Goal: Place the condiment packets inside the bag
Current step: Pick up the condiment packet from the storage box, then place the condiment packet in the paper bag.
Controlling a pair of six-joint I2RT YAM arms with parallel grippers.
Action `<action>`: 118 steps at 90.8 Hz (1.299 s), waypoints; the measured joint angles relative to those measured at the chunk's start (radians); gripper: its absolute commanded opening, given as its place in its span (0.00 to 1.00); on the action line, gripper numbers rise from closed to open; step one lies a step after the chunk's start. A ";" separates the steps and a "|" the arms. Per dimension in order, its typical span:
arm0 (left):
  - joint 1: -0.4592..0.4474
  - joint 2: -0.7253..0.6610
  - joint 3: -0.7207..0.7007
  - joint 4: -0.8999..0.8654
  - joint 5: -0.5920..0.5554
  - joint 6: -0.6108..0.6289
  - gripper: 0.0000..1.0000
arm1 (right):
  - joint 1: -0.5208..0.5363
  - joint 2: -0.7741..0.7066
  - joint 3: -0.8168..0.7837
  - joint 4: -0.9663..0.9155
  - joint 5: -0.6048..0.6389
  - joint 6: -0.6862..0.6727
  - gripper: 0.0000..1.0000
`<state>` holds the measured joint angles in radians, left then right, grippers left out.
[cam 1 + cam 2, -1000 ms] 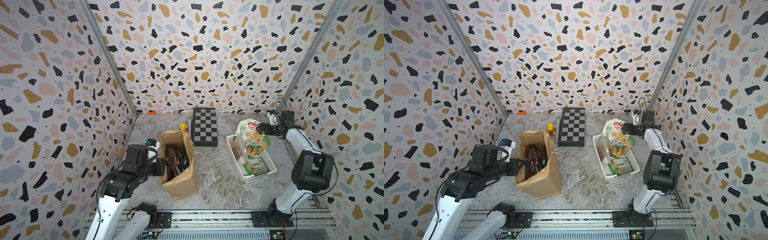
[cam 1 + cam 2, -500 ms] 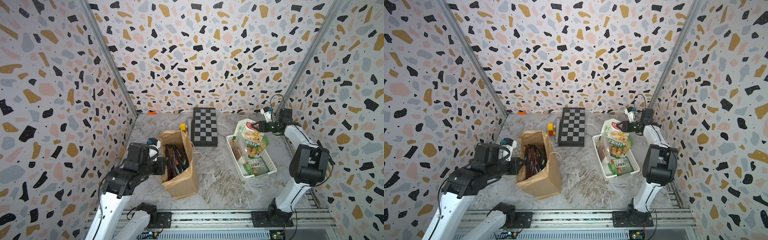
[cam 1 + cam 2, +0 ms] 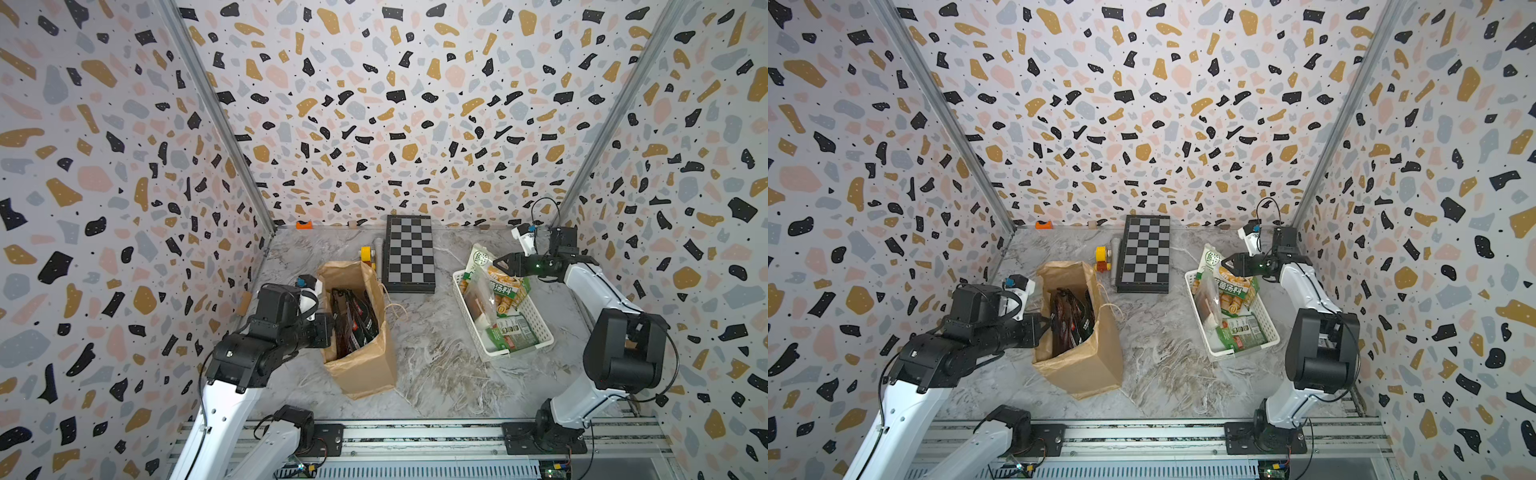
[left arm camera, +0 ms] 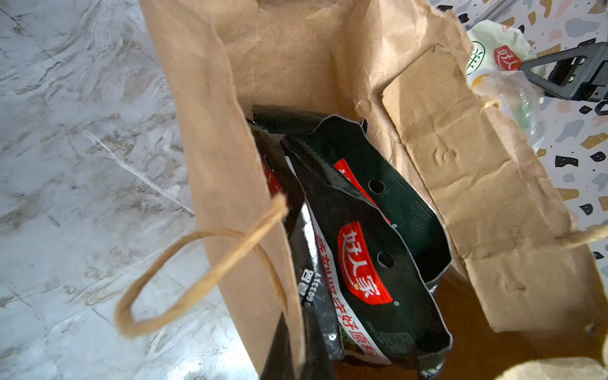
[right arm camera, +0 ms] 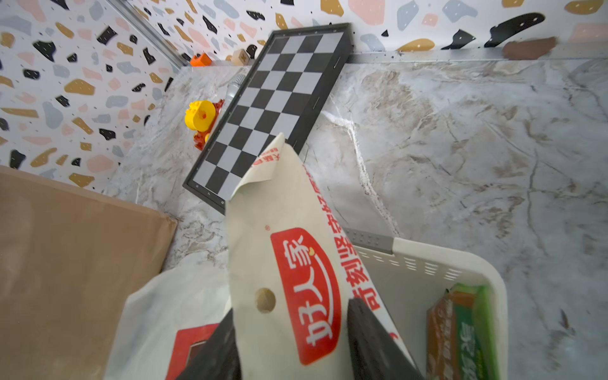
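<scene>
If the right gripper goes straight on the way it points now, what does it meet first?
The right gripper meets the cream packet, already between its fingers. Beyond its tip, the chessboard seems next, though depth is unclear.

Bag upright and part filled; three packets sit in the basket.

We note the brown paper bag (image 3: 365, 374) standing open-mouthed on the tabletop (image 3: 436, 353), creased, its rim torn, one twisted handle hanging outside. Inside it we see at least two black-and-red packets (image 4: 368, 263) on edge, leaning together, glossy and crumpled. Well apart, in the white basket (image 3: 533, 309), a cream-and-green packet (image 5: 296, 279) stands upright, its top corner curling above the rim. A clear-looking pouch (image 3: 478, 295) leans just beside it, and a green packet (image 3: 513, 334) lies flat at the near end.
</scene>
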<state>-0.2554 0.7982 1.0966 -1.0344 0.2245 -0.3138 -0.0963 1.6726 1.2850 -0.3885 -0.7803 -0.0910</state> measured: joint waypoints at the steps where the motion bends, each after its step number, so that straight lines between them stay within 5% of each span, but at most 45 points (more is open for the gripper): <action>1: 0.000 0.000 0.000 0.000 0.000 0.000 0.00 | 0.001 0.000 0.000 -0.001 0.004 -0.002 0.45; 19: 0.000 0.001 0.000 0.005 0.000 0.000 0.00 | 0.005 0.001 -0.011 -0.022 0.103 -0.001 0.00; 65: 0.000 -0.010 0.000 0.004 0.001 0.000 0.00 | 0.010 -0.410 -0.116 -0.061 0.320 0.211 0.00; 85: 0.000 -0.019 0.000 0.015 0.003 0.002 0.28 | 0.014 -0.542 -0.023 -0.161 0.293 0.280 0.00; 100: 0.000 -0.023 0.000 0.030 0.008 0.003 0.45 | 0.045 -0.595 0.130 -0.182 0.146 0.340 0.00; 118: 0.000 -0.035 0.000 0.046 0.016 -0.005 0.61 | 0.207 -0.598 0.281 -0.153 -0.008 0.444 0.00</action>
<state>-0.2554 0.7628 1.0966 -0.9886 0.2405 -0.3191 0.1104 1.0748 1.5661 -0.5415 -0.7887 0.3534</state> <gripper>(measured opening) 0.569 0.026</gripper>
